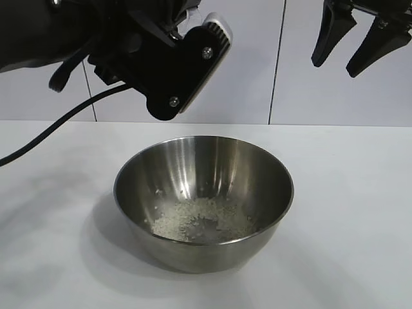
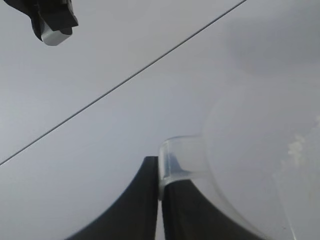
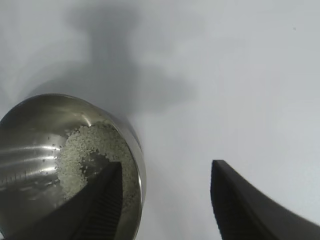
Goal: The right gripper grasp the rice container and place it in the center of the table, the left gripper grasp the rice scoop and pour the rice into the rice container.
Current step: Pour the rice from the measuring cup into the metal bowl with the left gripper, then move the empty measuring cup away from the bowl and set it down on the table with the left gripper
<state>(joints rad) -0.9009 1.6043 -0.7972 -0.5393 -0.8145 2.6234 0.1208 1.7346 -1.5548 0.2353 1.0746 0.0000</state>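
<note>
The rice container [image 1: 203,193], a wide shiny steel bowl, stands on the white table [image 1: 360,193] in the middle of the exterior view. A thin layer of rice [image 1: 199,219] covers its bottom. The left arm [image 1: 161,58] hangs high over the bowl's back left. In the left wrist view, my left gripper [image 2: 161,172] is shut on the tab handle of the translucent rice scoop [image 2: 240,165], which has a few grains [image 2: 299,145] clinging inside. My right gripper [image 1: 335,69] hovers high at the upper right, open and empty. Its own view looks down on its open fingers [image 3: 167,169], the bowl [image 3: 30,150] and the rice [image 3: 95,145].
Behind the table is a white panelled wall [image 1: 322,96] with vertical seams. A black cable [image 1: 51,132] trails from the left arm down across the table's back left. Bare tabletop [image 3: 225,75] surrounds the bowl on every side.
</note>
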